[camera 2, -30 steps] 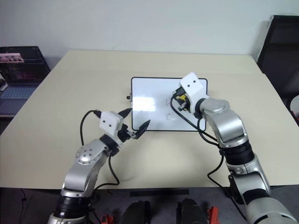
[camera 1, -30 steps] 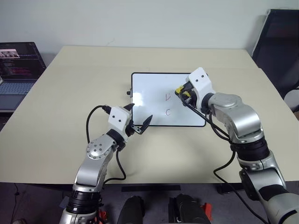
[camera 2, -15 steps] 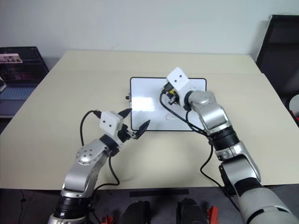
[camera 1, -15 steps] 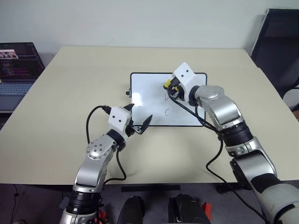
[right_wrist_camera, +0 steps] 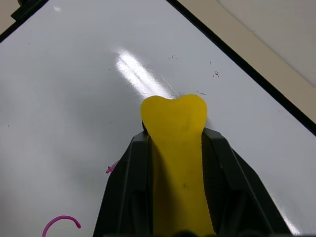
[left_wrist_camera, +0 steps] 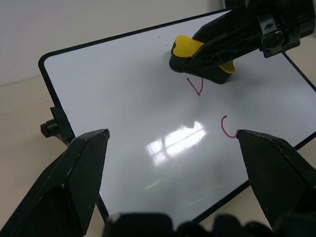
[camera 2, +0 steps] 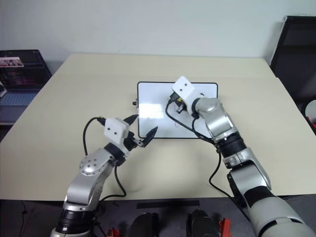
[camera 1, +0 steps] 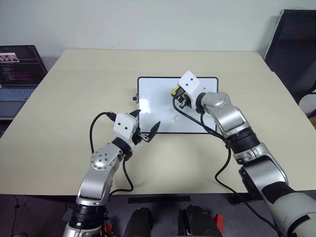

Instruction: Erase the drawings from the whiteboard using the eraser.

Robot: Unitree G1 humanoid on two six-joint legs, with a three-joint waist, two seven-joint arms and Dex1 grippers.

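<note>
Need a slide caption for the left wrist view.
Right gripper presses the yellow eraser on the whiteboard above a partly erased letter and a "C".

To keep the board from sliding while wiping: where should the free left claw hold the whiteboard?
Grip the whiteboard's near corner edge, coming from the robot's side. The thin frame fits the open left claw, which already faces it, clear of the eraser.

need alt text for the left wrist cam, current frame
The right gripper presses a yellow eraser onto a whiteboard, just above a partly wiped pink mark. A pink "C" sits untouched lower on the board. The left gripper is open, its two black fingers framing the board's near edge.
</note>
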